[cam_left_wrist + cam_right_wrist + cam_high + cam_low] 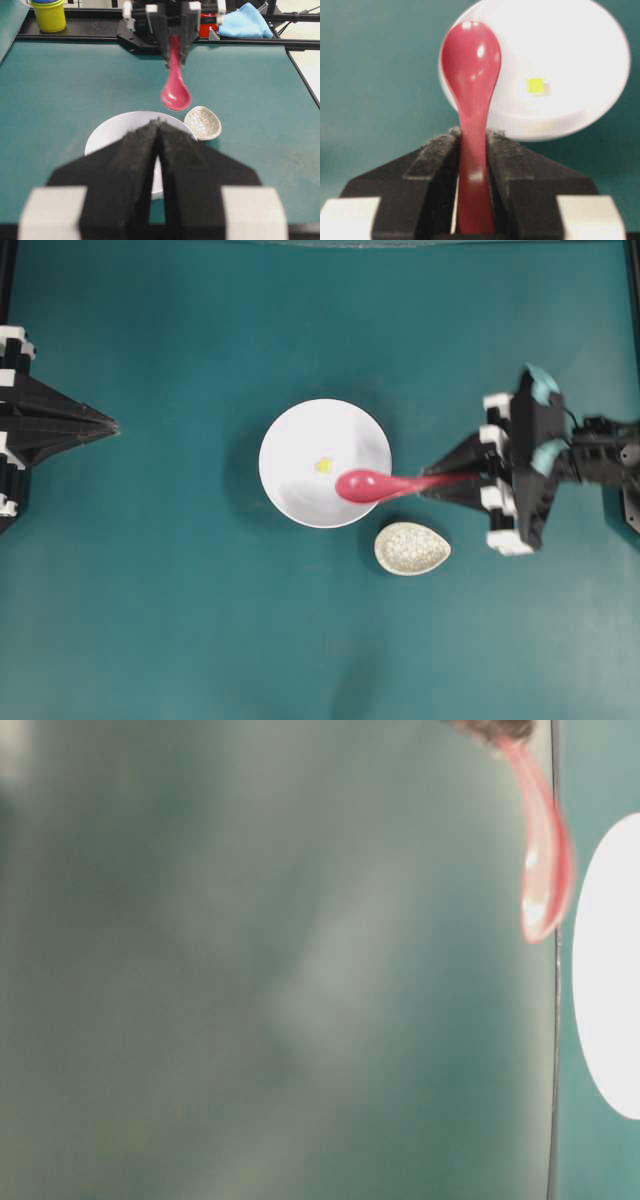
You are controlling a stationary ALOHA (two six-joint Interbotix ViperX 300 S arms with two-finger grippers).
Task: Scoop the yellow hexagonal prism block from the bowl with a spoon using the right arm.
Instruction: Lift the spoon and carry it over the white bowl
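my right tool [472, 150] clamps the spoon [471, 75] by its handle, scoop over the bowl [300, 440] to reach the yellow block [535, 85]; left tool [157, 145] pressed together, idle.

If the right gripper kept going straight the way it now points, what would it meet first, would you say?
Probably the white bowl: the right gripper, shut on the pink-red spoon, points at it, scoop already over its rim. Height is unclear, so it may pass above.
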